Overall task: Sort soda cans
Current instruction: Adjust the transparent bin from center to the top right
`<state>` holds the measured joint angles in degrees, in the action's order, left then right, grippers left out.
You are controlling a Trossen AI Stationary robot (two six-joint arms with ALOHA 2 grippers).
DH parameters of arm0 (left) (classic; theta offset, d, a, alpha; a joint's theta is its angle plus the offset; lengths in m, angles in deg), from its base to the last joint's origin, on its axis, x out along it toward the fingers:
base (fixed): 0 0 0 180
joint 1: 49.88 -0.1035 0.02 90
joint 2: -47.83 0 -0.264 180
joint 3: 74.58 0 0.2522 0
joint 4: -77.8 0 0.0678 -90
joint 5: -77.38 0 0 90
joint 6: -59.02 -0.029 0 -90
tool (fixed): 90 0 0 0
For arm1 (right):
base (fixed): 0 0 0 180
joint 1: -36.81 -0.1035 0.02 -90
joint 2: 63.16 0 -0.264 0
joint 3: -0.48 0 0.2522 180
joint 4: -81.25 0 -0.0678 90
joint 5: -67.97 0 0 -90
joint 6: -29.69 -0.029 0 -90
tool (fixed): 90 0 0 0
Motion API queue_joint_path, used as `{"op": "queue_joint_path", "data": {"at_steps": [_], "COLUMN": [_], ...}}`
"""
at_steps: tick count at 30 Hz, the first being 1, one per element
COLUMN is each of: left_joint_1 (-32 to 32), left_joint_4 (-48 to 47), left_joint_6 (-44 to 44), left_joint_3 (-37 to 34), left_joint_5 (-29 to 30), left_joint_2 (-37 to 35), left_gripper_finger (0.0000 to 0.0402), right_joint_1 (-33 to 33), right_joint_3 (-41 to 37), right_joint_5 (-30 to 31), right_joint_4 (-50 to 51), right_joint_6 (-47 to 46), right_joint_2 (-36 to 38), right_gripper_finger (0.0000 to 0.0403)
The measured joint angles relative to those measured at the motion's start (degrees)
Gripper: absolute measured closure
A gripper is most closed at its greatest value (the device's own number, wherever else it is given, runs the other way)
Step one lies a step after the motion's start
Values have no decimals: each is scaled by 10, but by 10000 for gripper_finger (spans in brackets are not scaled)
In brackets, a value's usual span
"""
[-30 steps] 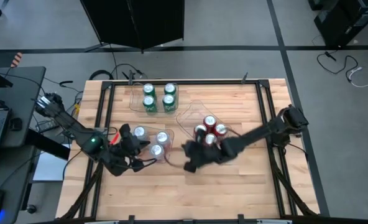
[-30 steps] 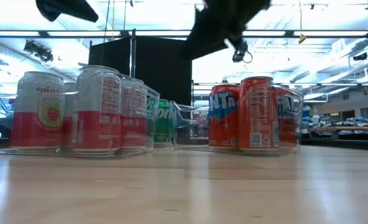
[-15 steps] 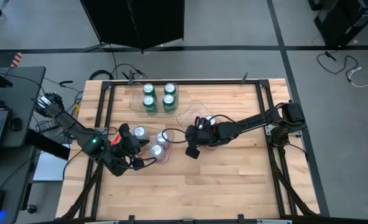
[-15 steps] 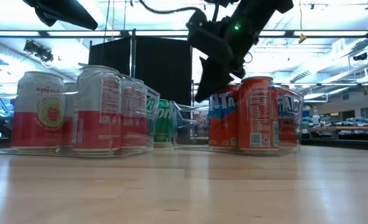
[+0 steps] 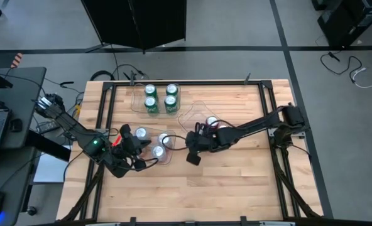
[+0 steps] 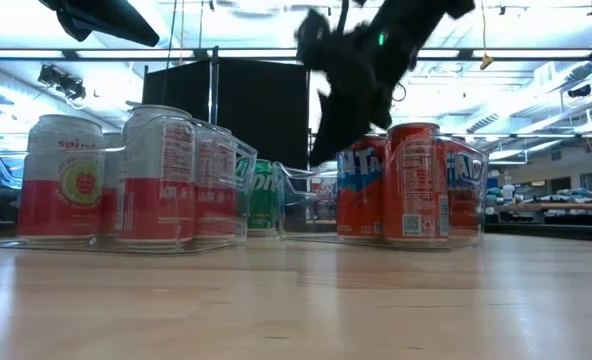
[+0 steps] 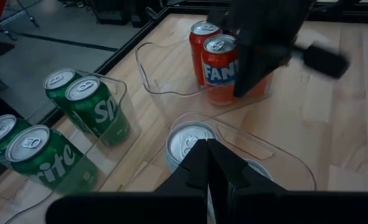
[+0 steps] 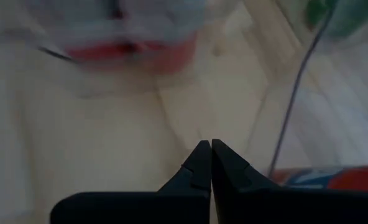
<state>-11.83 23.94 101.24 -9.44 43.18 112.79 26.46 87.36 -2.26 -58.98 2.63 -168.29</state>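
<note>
The right gripper (image 5: 193,157) (fingers pressed together, empty) hangs just to the left of the red cans (image 5: 212,123).

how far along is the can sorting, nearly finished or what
It looks close to finished. Done: the four green cans share the far clear tray, the red cans stand in the tray on the right, the silver-white cans in the one on the left. In hand: nothing; the right gripper is shut and empty beside the red cans, the left gripper shut by the silver-white ones. Left: no loose can shows on the table.
</note>
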Motion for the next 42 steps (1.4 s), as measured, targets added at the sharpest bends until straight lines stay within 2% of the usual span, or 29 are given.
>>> {"op": "queue_joint_path", "data": {"at_steps": [4, 11, 14, 17, 24, 27, 34, 42], "left_joint_1": [0, 0, 0, 0, 0, 0, 0, 0], "left_joint_4": [1, 0, 0, 0, 0, 0, 0, 1], "left_joint_6": [0, 0, 0, 0, 0, 2, 2, 2], "left_joint_3": [0, 0, 0, 0, 0, 0, 0, 0], "left_joint_5": [1, 1, 0, -1, -2, -3, -4, -4], "left_joint_2": [0, 0, 0, 0, 0, 0, 0, 0], "left_gripper_finger": [398, 398, 398, 398, 398, 398, 398, 398], "right_joint_1": [7, -6, -8, -8, -12, -14, -17, -12], "right_joint_3": [31, 167, 206, 214, 192, 164, 40, -116], "right_joint_5": [15, 81, 97, 109, 150, 154, 157, 160], "right_joint_4": [47, 268, 341, 397, 538, 561, 543, 488], "right_joint_6": [8, 11, 10, -5, -64, -87, -144, -212], "right_joint_2": [-51, -150, -171, -177, -171, -170, -113, 33], "right_gripper_finger": [403, 403, 403, 403, 403, 403, 403, 403]}}
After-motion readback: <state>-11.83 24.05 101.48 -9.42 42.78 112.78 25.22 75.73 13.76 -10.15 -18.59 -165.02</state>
